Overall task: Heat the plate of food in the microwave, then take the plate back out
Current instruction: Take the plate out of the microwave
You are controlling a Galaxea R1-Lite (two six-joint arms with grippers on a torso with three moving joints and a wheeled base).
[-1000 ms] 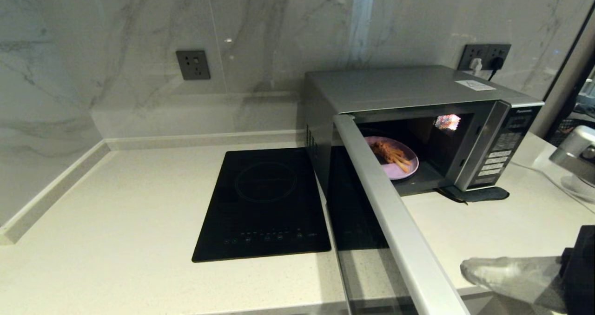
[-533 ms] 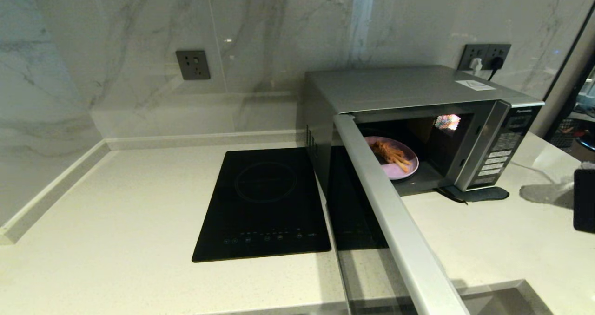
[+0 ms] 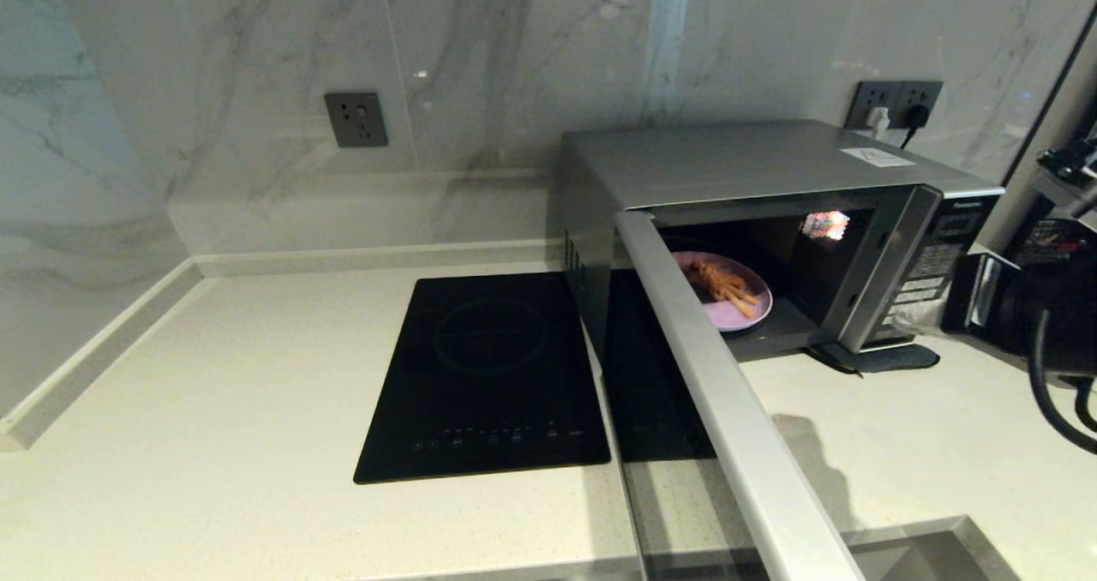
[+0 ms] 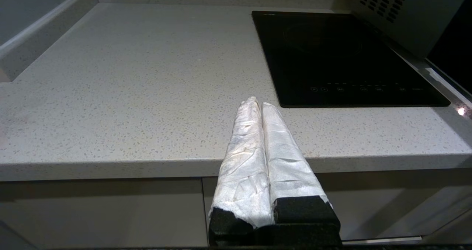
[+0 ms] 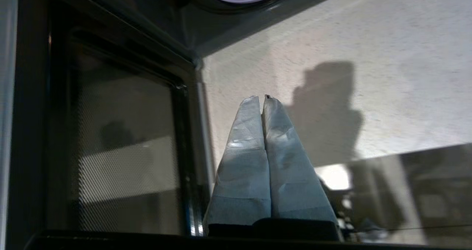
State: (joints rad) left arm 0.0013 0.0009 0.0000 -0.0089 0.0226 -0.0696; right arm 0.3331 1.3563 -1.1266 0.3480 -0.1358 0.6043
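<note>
Silver-grey, the microwave stands on the pale speckled counter against a marble wall, its door swung wide open toward the camera. Inside the dark cavity sits the plate, lilac, with golden-brown fried food on it. A small light glows on the cavity's right side wall. The button panel runs down the microwave's right side.

Left of the microwave, a black hob lies flush in the counter, close beside the open door. A grey socket is set in the wall above it; another socket with plugs sits behind the microwave.

In the right wrist view, the right gripper hangs above the counter just by the inner face of the open door, its white-wrapped fingers pressed together and holding nothing; the plate's rim shows beyond it. Its arm shows dark at the head view's right edge, near the panel.

The left gripper is parked in front of the counter's edge, left of the hob, fingers closed and empty.
</note>
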